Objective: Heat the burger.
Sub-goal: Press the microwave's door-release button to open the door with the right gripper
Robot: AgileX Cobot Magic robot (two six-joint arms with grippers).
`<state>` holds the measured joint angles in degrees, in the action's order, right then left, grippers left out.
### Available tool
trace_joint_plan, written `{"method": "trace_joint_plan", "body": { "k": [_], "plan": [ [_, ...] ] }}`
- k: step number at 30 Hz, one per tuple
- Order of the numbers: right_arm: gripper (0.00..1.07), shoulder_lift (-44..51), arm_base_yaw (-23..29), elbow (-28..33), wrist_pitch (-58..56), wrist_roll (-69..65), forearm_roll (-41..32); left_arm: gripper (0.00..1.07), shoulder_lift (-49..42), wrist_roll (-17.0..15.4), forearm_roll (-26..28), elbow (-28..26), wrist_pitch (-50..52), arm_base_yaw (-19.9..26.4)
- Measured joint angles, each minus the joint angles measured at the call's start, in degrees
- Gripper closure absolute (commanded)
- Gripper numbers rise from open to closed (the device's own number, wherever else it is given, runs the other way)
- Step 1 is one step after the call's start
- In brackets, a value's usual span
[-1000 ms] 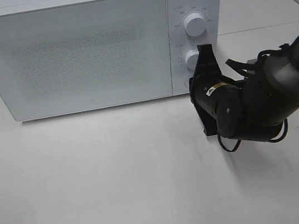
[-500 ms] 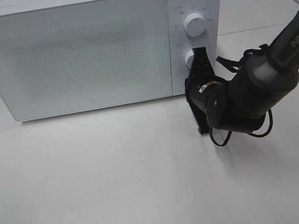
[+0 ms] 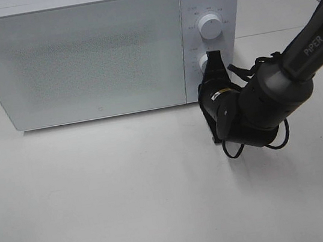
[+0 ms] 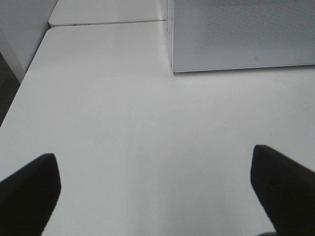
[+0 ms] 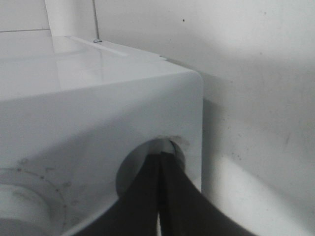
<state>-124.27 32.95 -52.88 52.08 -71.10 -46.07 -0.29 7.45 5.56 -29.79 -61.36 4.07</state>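
The burger is out of view. The white microwave (image 3: pixel 79 60) stands at the back of the table with its door closed. My right gripper (image 3: pixel 215 58) is shut, and its tips rest against the lower round knob (image 3: pixel 204 63) on the control panel. In the right wrist view the closed fingertips (image 5: pixel 160 158) meet that knob (image 5: pixel 139 160) near the microwave's corner. My left gripper (image 4: pixel 155 191) is open with nothing between its fingers (image 4: pixel 29 191), low over the bare table to the left of the microwave (image 4: pixel 241 34).
A second, upper knob (image 3: pixel 210 26) sits above the one being touched. The white table (image 3: pixel 129 192) stretches in front of the microwave. Its left edge (image 4: pixel 22 83) shows in the left wrist view, and a tiled wall rises at the back right.
My right arm has shifted left and closer to the microwave, bringing the shut fingertips against the lower knob. The left gripper has not moved.
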Motion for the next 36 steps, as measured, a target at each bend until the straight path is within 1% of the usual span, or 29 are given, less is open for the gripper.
{"method": "trace_joint_plan", "body": {
  "k": [5,12,36],
  "plan": [
    [1.07,-0.6,0.7,-1.5,1.9,2.2,-3.6,0.09,0.0,0.0,0.0,0.0,0.0,0.0],
    [1.07,-0.6,1.1,-2.5,1.5,1.6,-6.4,0.09,0.0,0.0,0.0,0.0,0.0,0.0],
    [1.07,-0.5,1.4,-2.5,0.3,1.7,-7.0,0.09,0.0,0.0,0.0,0.0,0.0,0.0]
  ]
}}
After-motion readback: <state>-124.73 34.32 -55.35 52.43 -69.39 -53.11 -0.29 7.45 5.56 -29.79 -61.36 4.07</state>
